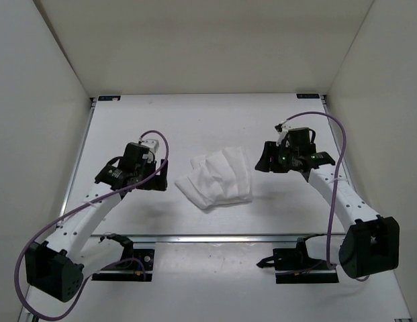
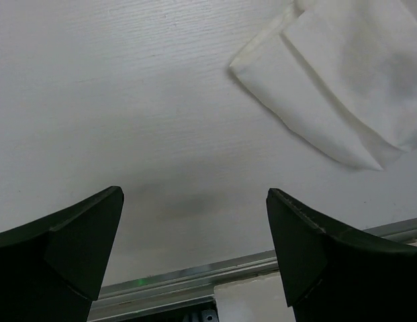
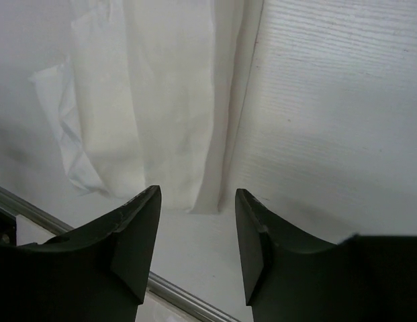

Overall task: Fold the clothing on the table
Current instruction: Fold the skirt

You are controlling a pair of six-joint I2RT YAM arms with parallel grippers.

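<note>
The clothing (image 1: 216, 178) is a thin white wrinkled garment lying in folded layers on the table (image 1: 195, 121), between the two arms. My left gripper (image 1: 166, 178) hovers just left of it, apart from the fabric. Its jaws are wide open with only bare tabletop between them. In the left wrist view the clothing (image 2: 349, 80) fills the upper right, ahead of the left gripper (image 2: 195, 201). My right gripper (image 1: 264, 165) is just right of the garment, open and empty. In the right wrist view the clothing (image 3: 154, 100) lies ahead of the right gripper (image 3: 198, 194), its near edge just beyond the fingertips.
A silver rail (image 1: 215, 237) runs along the table's near edge, close under both grippers in the wrist views. White walls enclose the left, right and back sides. Purple cables loop off both arms.
</note>
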